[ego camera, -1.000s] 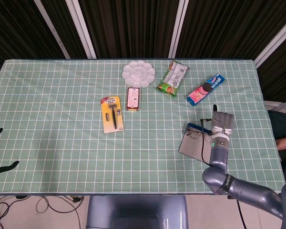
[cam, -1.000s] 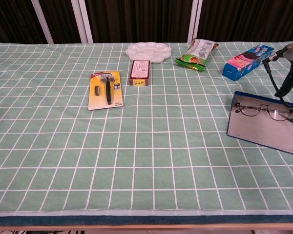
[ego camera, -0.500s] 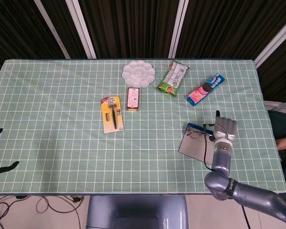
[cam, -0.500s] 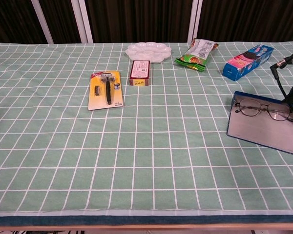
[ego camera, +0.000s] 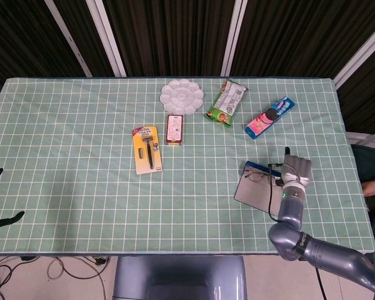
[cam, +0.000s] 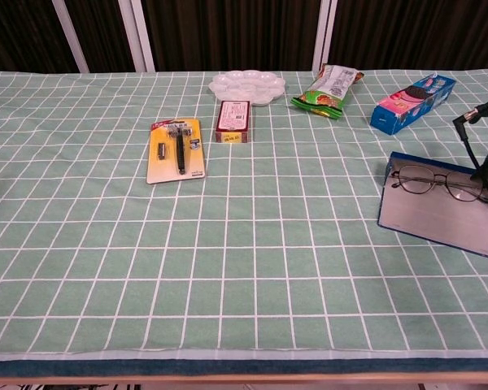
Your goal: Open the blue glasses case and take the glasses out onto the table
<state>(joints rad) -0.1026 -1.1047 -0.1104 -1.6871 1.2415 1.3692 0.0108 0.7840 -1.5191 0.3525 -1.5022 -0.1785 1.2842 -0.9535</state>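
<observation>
Covering table [ego camera: 81,137]: green checked cloth; dark slatted wall [ego camera: 169,31] behind.

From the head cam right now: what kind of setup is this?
Probably a lab tabletop rig for manipulation recording, not a home. A green checked tablecloth holds unrelated items laid well apart: a packaged razor, a snack bag, and an open blue glasses case. Dark curtains hang behind.
</observation>
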